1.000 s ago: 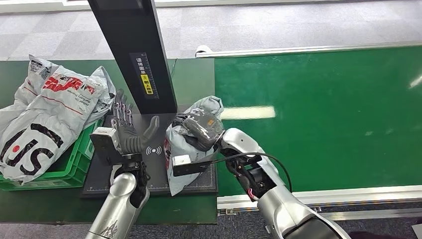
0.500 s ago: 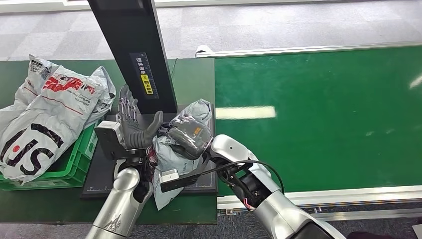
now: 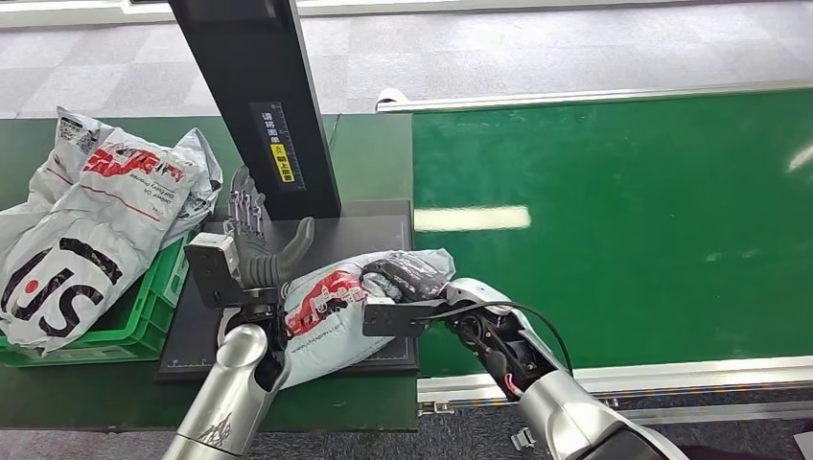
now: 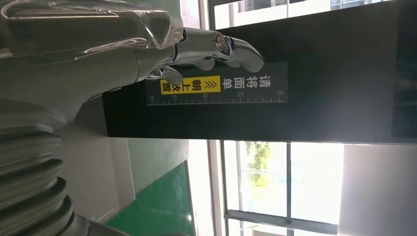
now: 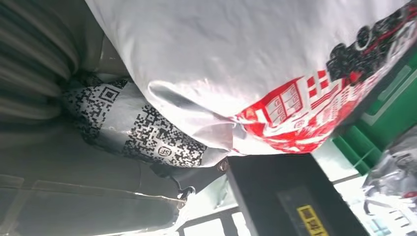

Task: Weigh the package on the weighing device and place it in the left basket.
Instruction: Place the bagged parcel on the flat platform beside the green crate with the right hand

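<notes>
Black weighing device (image 3: 316,235) bears the package (image 3: 331,311), my right hand (image 3: 407,276) gripping it, my left hand (image 3: 254,240) spread empty.

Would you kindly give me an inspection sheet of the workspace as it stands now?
Surface: dark weighing device on a green table.
Job's things: package lies on the device; green basket at its left.
Clutter: grey bags heaped in the basket.
Hands: right hand grips the package; left hand open beside it.
Cables: black cable along the right forearm.
Surroundings: black post; green conveyor; grey floor.
</notes>
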